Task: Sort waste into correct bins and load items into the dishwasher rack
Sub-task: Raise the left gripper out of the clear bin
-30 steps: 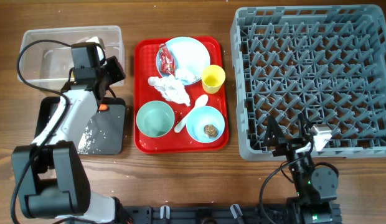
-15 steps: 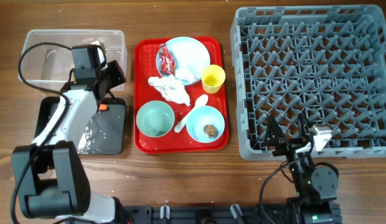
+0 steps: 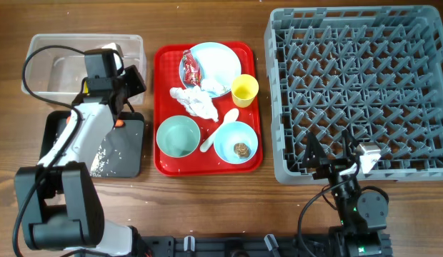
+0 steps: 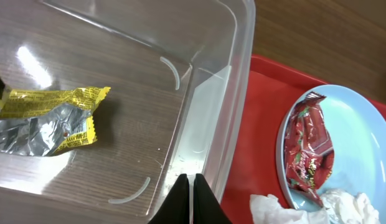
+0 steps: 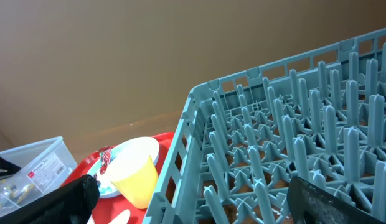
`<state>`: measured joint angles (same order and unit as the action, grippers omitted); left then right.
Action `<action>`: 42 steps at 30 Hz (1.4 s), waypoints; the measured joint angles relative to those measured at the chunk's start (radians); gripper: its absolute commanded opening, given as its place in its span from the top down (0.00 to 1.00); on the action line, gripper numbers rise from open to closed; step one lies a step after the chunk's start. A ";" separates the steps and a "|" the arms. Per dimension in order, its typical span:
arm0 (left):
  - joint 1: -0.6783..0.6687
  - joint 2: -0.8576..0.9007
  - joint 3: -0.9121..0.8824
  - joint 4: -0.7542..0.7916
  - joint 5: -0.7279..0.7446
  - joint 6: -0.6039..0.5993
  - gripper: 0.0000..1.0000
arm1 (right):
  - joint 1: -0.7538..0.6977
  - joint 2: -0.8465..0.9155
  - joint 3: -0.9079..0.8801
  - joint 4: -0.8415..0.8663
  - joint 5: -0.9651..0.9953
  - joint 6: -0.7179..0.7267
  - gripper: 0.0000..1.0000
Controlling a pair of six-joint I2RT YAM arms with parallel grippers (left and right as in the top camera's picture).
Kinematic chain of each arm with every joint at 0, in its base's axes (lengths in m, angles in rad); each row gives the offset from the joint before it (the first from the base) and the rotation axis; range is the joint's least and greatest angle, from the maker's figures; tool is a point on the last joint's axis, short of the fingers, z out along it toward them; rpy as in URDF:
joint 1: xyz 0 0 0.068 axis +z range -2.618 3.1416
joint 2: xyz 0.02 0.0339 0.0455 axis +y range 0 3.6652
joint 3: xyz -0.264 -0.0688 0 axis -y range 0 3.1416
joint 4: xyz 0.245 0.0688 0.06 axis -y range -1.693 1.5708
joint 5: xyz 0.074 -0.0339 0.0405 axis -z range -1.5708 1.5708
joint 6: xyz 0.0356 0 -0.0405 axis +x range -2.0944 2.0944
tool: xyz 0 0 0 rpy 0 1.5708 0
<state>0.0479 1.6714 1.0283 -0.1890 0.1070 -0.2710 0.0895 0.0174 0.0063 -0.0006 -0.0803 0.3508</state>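
My left gripper is shut on the right wall of the clear tub; its fingers show closed together. A yellow wrapper lies in the tub. A red wrapper lies on the light-blue plate, with crumpled tissues beside it. The black tray holds rice and a carrot. The light-blue bowl holds a brown lump. My right gripper is open and empty at the front edge of the grey rack.
The flat red tray also carries a pale green bowl, a yellow cup and a white spoon. It sits between the bins on the left and the rack on the right. The cup also shows in the right wrist view.
My left gripper has shifted slightly right, toward the red tray. The right arm has not moved.
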 measured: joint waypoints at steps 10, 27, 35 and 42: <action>-0.013 -0.002 0.000 0.018 -0.001 0.000 0.96 | 0.000 0.000 0.000 0.000 0.000 0.000 0.00; -0.169 -0.204 0.093 -0.076 -0.050 0.000 0.89 | 0.000 0.000 0.000 0.000 0.000 0.000 0.00; -0.395 -0.203 0.095 -0.241 -0.053 -0.024 0.70 | 0.000 0.000 0.000 0.000 0.000 0.000 0.00; -0.491 -0.119 0.095 -0.268 -0.053 -0.048 0.57 | 0.000 0.000 0.000 0.000 0.000 0.000 0.00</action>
<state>-0.4431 1.5520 1.1233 -0.4572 0.0536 -0.3195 0.0895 0.0174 0.0063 -0.0006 -0.0803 0.3508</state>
